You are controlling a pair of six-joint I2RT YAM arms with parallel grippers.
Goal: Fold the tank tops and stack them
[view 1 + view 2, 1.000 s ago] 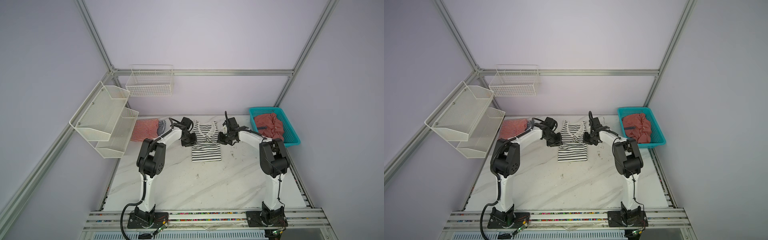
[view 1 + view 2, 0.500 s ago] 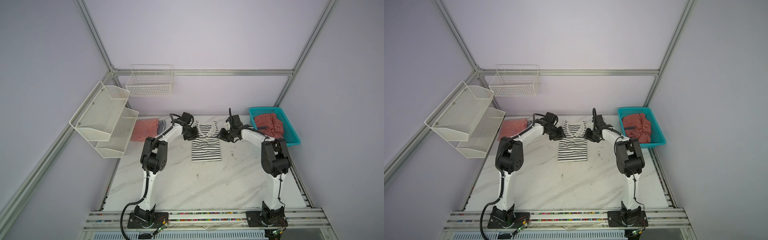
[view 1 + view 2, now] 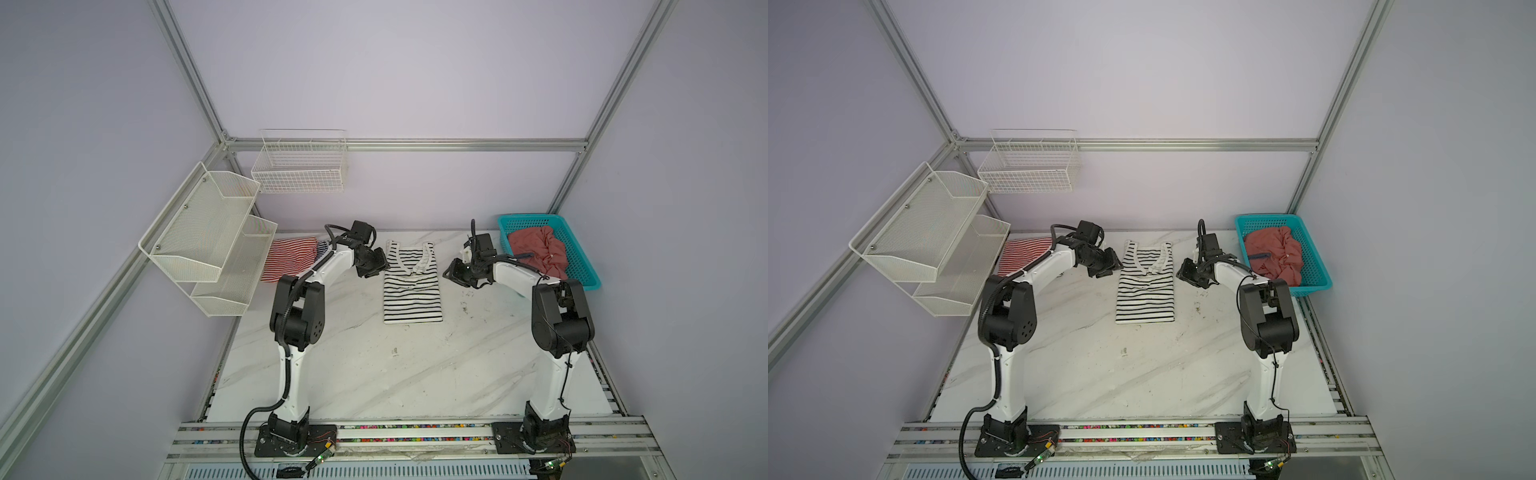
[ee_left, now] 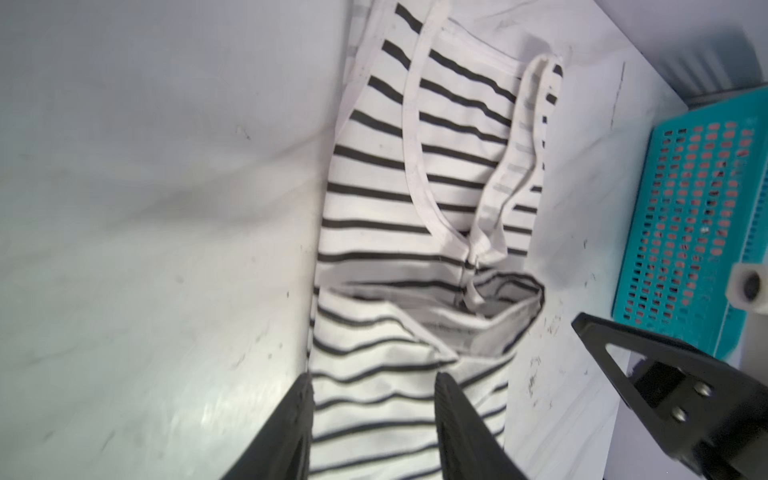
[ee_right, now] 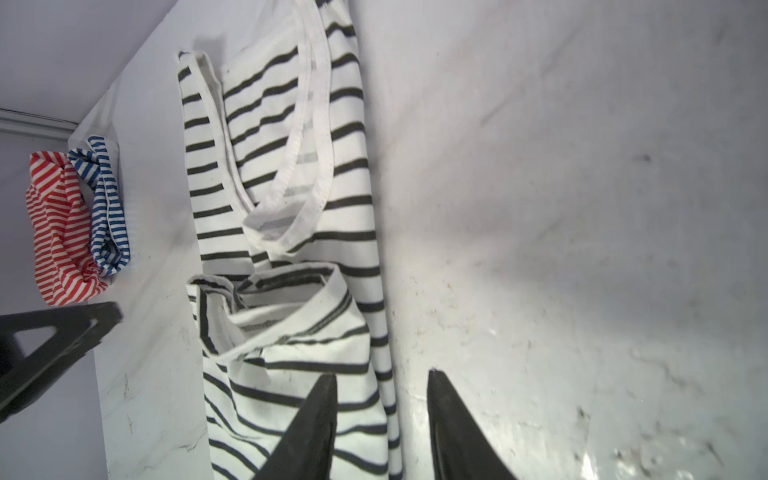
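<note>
Tank top (image 3: 411,291), black-striped, lies folded on the table (image 3: 374,374); left pincer (image 3: 379,266) and right pincer (image 3: 452,273) flank its upper half, both spread apart.

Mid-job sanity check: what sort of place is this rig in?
Probably a robotics lab test cell, not a home. An aluminium frame with plain walls encloses it. The left arm and right arm are mounted on a rail at the table's front edge.
</note>
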